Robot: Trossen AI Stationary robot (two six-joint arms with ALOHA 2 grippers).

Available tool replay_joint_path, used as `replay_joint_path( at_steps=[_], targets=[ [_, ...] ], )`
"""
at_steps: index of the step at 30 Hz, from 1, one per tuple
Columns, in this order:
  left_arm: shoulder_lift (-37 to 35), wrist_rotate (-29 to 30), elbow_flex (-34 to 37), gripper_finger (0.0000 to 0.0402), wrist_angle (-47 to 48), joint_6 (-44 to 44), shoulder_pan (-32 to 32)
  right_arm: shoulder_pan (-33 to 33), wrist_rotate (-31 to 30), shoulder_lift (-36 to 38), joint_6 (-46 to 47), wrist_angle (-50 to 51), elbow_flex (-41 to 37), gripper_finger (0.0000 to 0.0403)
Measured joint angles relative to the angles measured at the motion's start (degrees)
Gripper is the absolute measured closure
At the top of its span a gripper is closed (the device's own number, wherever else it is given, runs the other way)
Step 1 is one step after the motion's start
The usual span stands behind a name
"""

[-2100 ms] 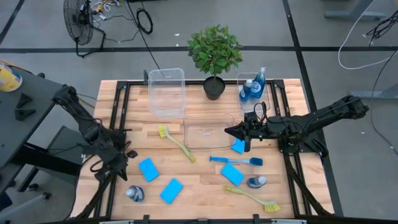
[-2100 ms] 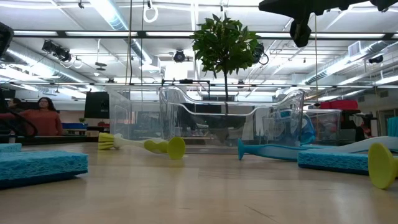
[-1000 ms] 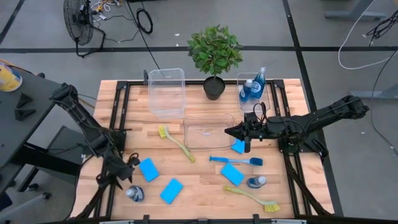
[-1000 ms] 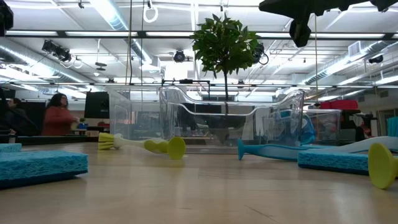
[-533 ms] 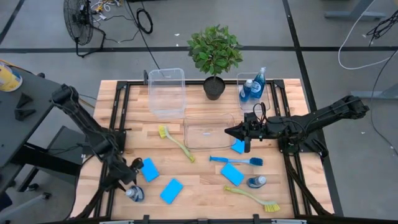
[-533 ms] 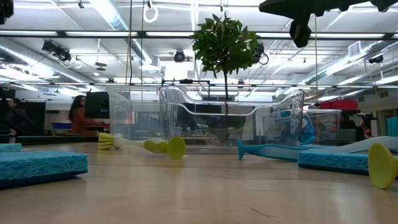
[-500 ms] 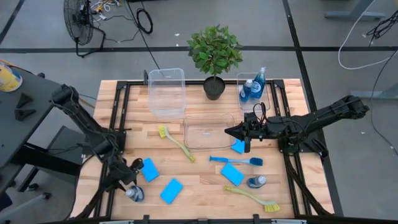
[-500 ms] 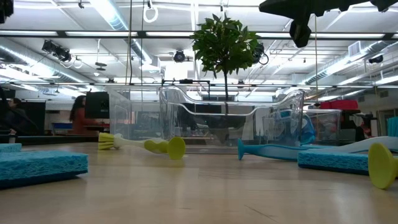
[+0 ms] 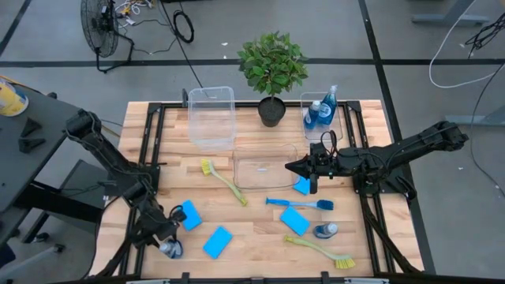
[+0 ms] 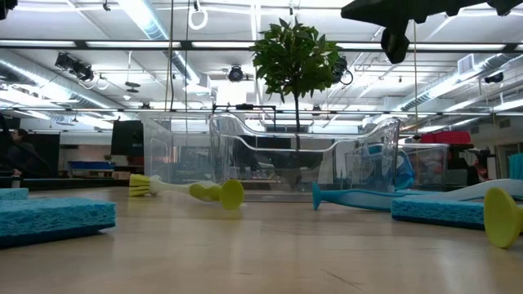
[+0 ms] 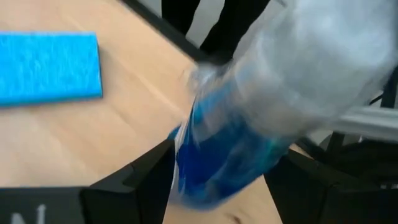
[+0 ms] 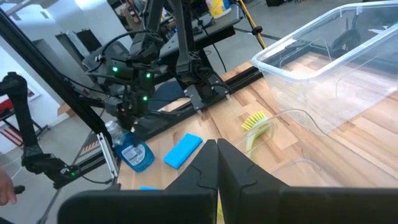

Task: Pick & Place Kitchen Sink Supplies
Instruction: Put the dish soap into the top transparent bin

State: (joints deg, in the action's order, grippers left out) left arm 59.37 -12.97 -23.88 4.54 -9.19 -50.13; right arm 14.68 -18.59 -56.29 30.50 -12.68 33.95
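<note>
The left pincer (image 9: pixel 167 241) stands spread around a small bottle (image 11: pixel 249 118) of blue liquid standing near the counter (image 9: pixel 252 237) edge, poised to grasp it, while the right pincer (image 9: pixel 290 166), clenched and empty, waits over the central clear bin (image 9: pixel 265 166).

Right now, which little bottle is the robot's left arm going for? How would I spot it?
Find the wooden table, then its front left corner, where the left end effector reaches down. There a small clear bottle of blue liquid sits between its open fingers. It's the only bottle on that side, next to two flat blue sponges; the other bottles are far across.
</note>
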Motion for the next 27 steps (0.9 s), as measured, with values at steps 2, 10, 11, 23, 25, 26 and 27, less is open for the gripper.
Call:
replay_joint_path(
  at_steps=[2, 10, 11, 23, 25, 26, 27],
  targets=[
    [0.00, 0.11, 0.00, 0.0163, -1.95, 0.04, 0.00, 0.00, 0.00, 0.00, -0.22, 0.00, 0.00, 0.0403],
    [0.00, 0.17, 0.00, 0.0163, -4.47, 0.02, 0.00, 0.00, 0.00, 0.00, -0.94, -0.03, 0.00, 0.0403],
    [0.00, 0.17, 0.00, 0.0164, -4.49, 0.00, 0.00, 0.00, 0.00, 0.00, -0.98, -0.03, 0.00, 0.0403],
    [-0.02, -0.46, -0.02, 0.0227, -4.58, -0.02, 0.02, 0.00, 0.02, 0.00, -2.39, -0.03, 0.00, 0.0403],
    [-0.01, -0.44, -0.02, 0.0227, -4.71, -0.22, 0.02, 0.00, 0.02, 0.00, -2.50, -0.03, 0.00, 0.0403],
    [0.00, -0.42, -0.02, 0.0226, -4.99, -0.32, 0.02, 0.00, 0.02, 0.00, -2.49, -0.03, 0.00, 0.0403],
    [0.05, -0.41, 0.00, 0.0226, -5.45, -0.39, 0.02, 0.00, 0.02, 0.00, -2.51, -0.03, 0.00, 0.0403]
  ],
)
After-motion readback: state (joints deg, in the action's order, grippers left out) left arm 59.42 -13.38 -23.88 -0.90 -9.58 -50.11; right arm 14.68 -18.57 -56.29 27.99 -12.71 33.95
